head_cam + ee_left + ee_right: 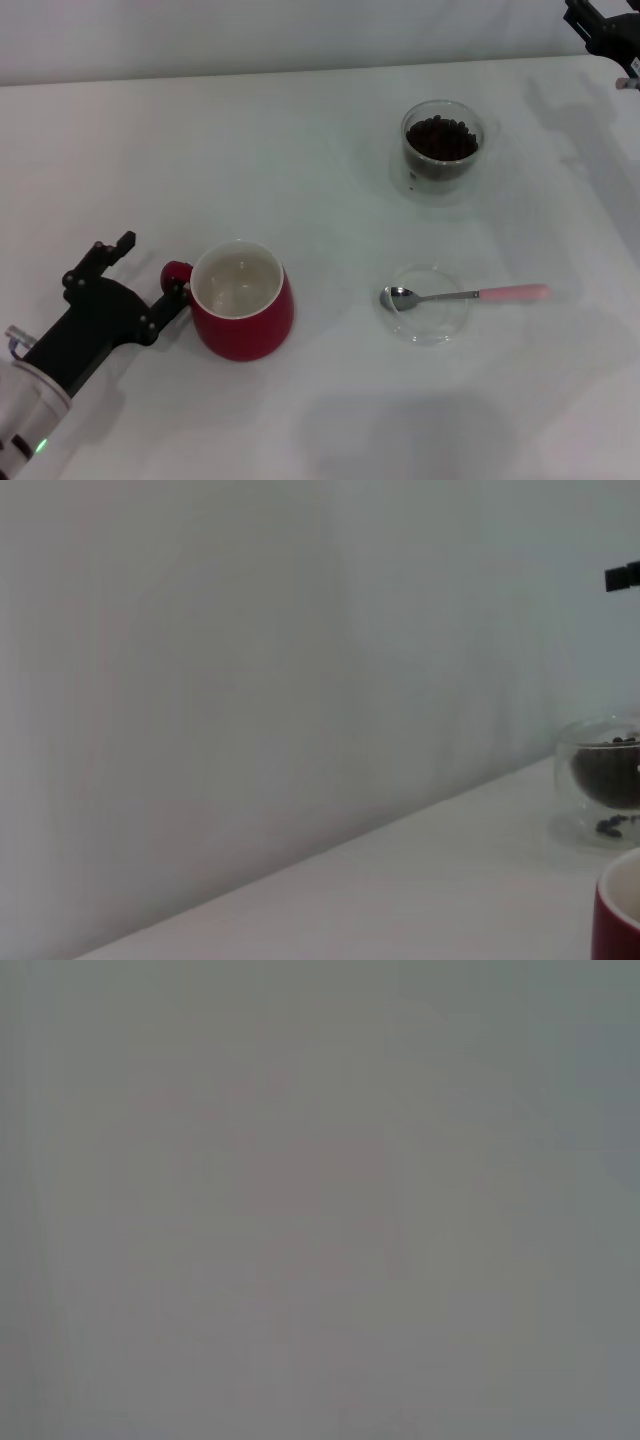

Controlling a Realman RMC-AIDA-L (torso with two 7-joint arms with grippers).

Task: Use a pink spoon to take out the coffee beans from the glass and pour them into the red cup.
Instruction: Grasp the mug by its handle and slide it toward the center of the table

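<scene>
You are seeing the pink spoon [466, 295], light, stiff and slippery, lying toward the desk's right edge, its bowl resting in a shallow dish [428, 304]; take its pink handle, as the left gripper [153, 276] is open at the red cup [241, 300] handle.

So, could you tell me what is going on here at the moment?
The robot is set up to spoon coffee beans from the glass into the red cup, but no scooping has begun. The left hand is at the cup's handle, one finger touching it. The right hand is up at the table's far right corner, away from everything. The pink spoon lies untouched, its bowl resting in a shallow clear dish. The beans are in the glass, and the cup looks empty.
</scene>
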